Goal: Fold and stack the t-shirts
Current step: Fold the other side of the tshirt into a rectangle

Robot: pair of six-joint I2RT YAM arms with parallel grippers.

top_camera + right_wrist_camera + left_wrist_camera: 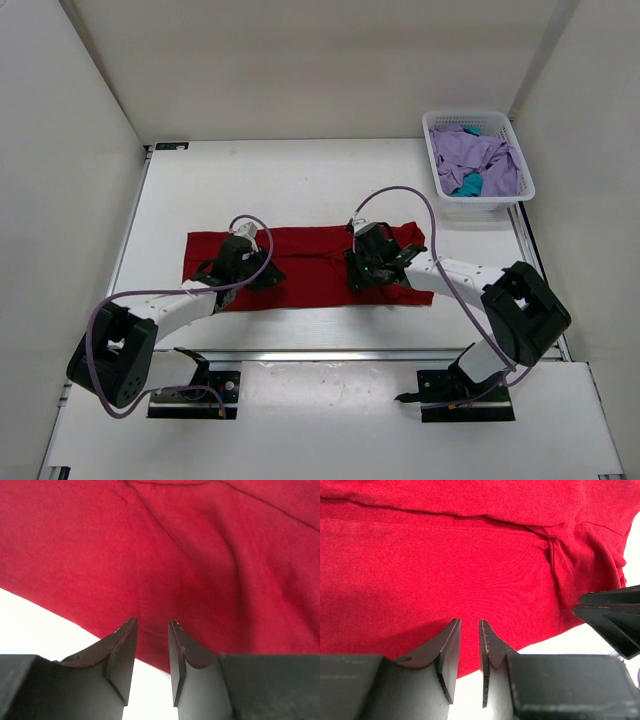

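Observation:
A deep red t-shirt (310, 262) lies flattened in a long band across the middle of the table. My left gripper (245, 268) hovers low over its left part, close to the near hem. Its jaws (470, 622) stand slightly apart with nothing between them; the red cloth (470, 555) lies beyond the tips. My right gripper (368, 270) is over the shirt's right part, jaws (152, 621) open and empty above the red cloth (200, 555) near its hem. A lavender t-shirt (482, 150) and a teal t-shirt (468, 185) lie bunched in the basket.
The white mesh basket (433, 150) stands at the back right corner of the table. White walls close in the left, back and right. The right gripper's fingers (615, 622) show at the right edge of the left wrist view.

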